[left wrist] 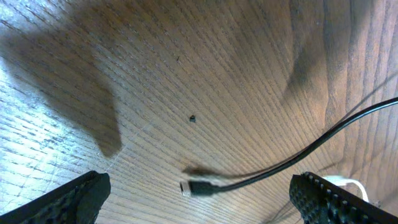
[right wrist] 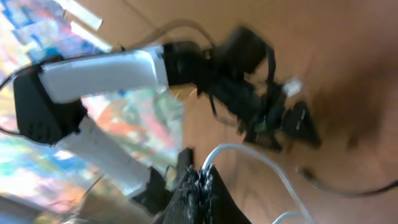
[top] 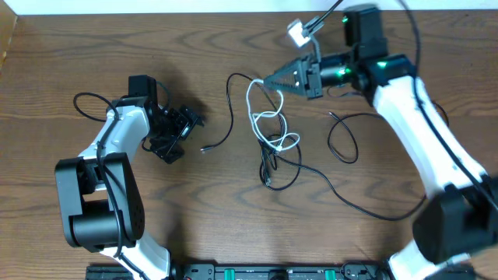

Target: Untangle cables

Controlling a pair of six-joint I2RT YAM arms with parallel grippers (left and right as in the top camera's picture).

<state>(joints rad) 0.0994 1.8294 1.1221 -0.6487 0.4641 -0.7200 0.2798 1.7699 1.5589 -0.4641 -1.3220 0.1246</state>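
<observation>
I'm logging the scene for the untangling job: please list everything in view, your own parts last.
table: one, brown wood, under everything
black cable: one, black, looped across the middle and right; plug end by the left hand
white cable: one, white, coiled mid-table, crossing the black cable
left arm: one, white and black, left side
right arm: one, white and black, right side
left hand: one, black, open, empty
right hand: one, black, shut on the white cable
</observation>
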